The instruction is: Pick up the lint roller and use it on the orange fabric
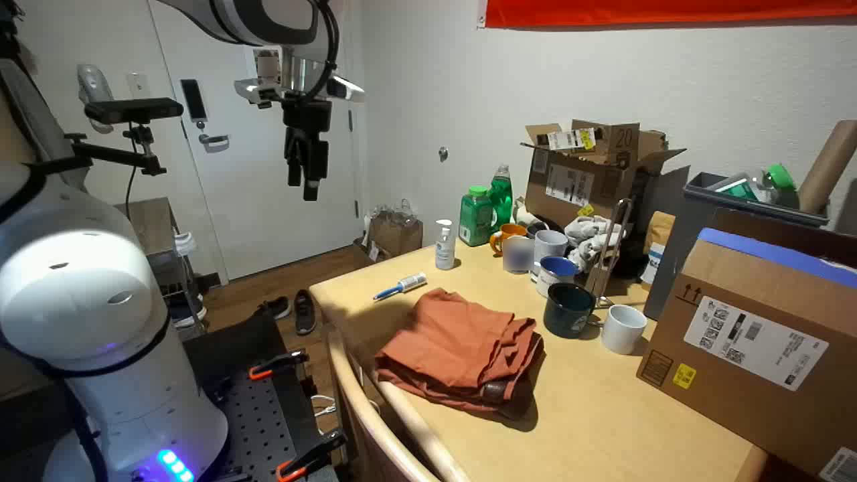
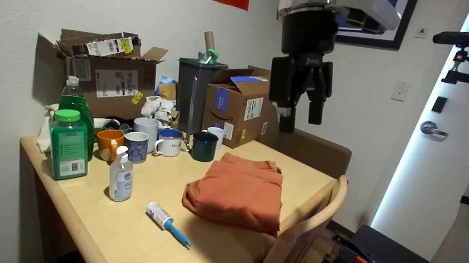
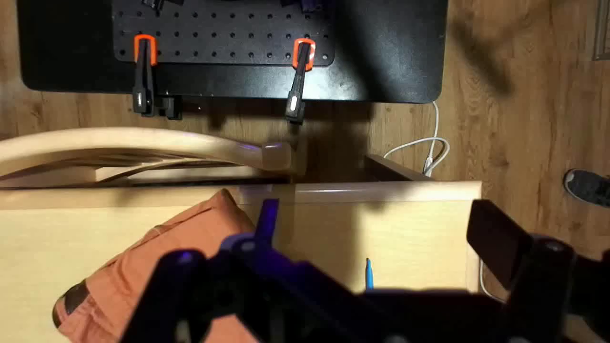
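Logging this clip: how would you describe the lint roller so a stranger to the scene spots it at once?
Start at the pale wooden table and find the folded orange fabric on it. Beside the fabric, near the upright pump bottle, the lint roller lies flat on the wood. Its white printed cylinder and slim blue handle set it apart from both.

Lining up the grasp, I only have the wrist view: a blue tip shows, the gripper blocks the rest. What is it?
Observer: The handle end of the lint roller.
Operator: Anything standing by the end I can't see?
Observer: Yes, in both exterior views a clear pump bottle stands upright beside it, not touching.
Operator: And near the orange fabric?
Observer: A dark green mug, upright, with a gap between them.
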Controlling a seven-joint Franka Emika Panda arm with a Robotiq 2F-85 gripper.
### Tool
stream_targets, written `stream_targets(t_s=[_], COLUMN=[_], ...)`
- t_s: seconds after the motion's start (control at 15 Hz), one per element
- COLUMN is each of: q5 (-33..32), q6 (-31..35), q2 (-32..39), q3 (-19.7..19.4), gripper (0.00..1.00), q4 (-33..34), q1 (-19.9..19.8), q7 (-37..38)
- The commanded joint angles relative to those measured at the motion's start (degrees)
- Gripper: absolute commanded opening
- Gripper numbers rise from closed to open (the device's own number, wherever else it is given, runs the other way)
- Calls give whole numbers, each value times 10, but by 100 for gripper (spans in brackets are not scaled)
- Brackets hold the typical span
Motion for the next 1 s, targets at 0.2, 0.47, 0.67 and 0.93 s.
stream_targets(t_s=[0.2,0.47,0.67,0.93], q5=[0,9,13,17], q6=[-1,-2,28,52], q2=[0,54,111,198], q3=[0,-2,1,-1], gripper=[100,100,100,100], q4=[1,28,52,94], q1=[0,1,6,12], q7=[0,-11,-26,-31])
